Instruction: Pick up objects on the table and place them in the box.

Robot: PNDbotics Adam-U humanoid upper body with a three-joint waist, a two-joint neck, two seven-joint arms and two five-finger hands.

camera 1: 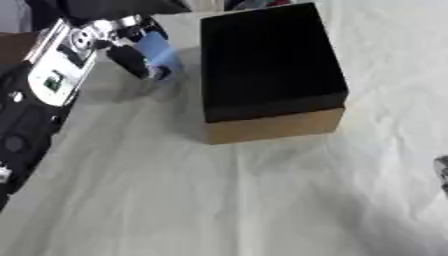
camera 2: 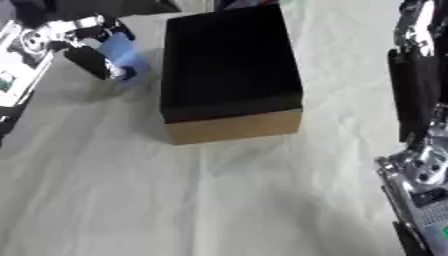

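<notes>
Pale blue and seemingly light and rigid, the small object (camera 1: 160, 52) sits pinched between our left hand's (camera 1: 122, 42) curled fingers at upper left, beside the black-lined box (camera 1: 267, 65), best held across its sides.

Left robot hand (camera 2: 92, 47) grips a light blue object (camera 2: 125, 56) just left of the box (camera 2: 229, 75); right arm (camera 2: 420, 150) at right edge.
</notes>
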